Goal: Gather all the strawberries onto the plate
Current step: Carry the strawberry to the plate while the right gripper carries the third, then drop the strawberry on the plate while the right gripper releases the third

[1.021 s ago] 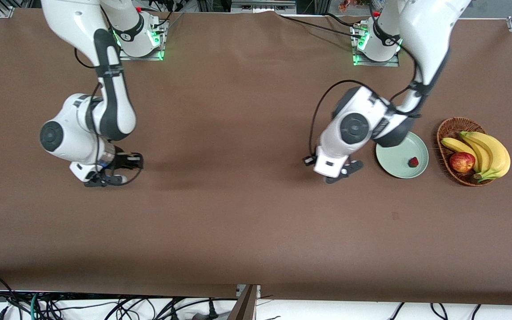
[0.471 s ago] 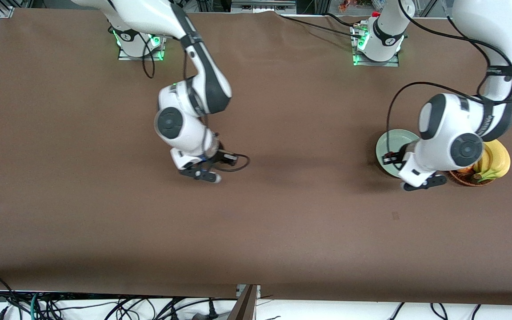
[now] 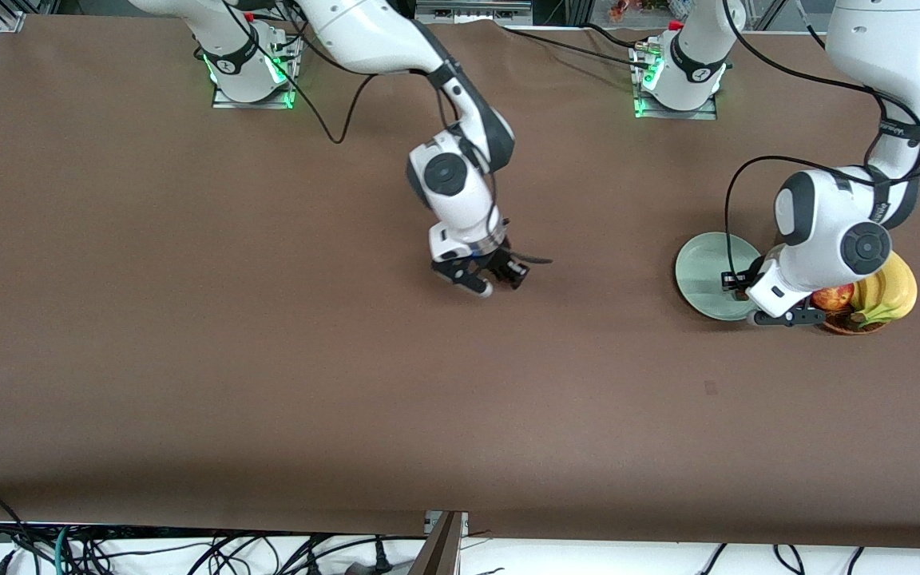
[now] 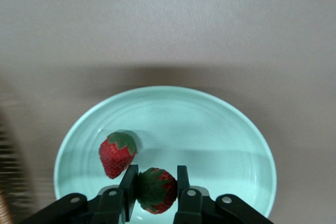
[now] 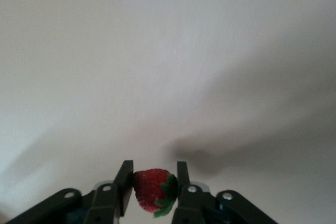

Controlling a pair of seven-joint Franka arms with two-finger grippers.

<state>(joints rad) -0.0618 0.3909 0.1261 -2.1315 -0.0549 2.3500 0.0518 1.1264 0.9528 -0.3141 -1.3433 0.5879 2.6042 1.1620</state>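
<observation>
The pale mint-green plate [image 3: 703, 267] lies beside the basket at the left arm's end of the table. It also shows in the left wrist view [image 4: 210, 140]. One strawberry [image 4: 117, 153] lies in it; the left arm hides it in the front view. My left gripper [image 3: 783, 318] [image 4: 156, 171] hangs just over the plate's edge beside the basket, shut on a second strawberry [image 4: 156, 190]. My right gripper [image 3: 490, 279] [image 5: 154, 166] is over the bare middle of the table, shut on a third strawberry [image 5: 153, 190].
A brown wicker basket [image 3: 851, 326] with a red-yellow apple [image 3: 831, 297] and bananas [image 3: 891, 291] stands next to the plate, partly hidden by the left arm. The brown cloth [image 3: 268, 359] covers the whole table.
My right gripper has travelled from the right arm's end to the table's middle, toward the plate. My left gripper has moved from beside the plate to over its edge by the basket.
</observation>
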